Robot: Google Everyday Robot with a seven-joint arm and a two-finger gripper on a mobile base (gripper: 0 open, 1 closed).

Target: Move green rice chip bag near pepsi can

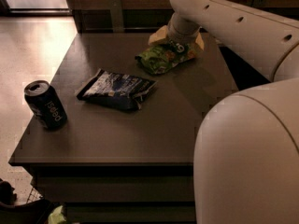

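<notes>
The green rice chip bag (161,59) lies flat at the back right of the dark table (140,134). My gripper (178,42) hangs from the white arm right over the bag's far end. Its tan fingers (158,34) stand apart on either side of that end, open. The arm hides the bag's far tip. The pepsi can (45,105) stands upright near the table's front left edge, far from the bag and the gripper.
A dark blue-and-white snack bag (117,89) lies on the table between the can and the green bag. My white arm (247,143) fills the right side of the view. Pale floor lies to the left, and a dark cabinet stands behind the table.
</notes>
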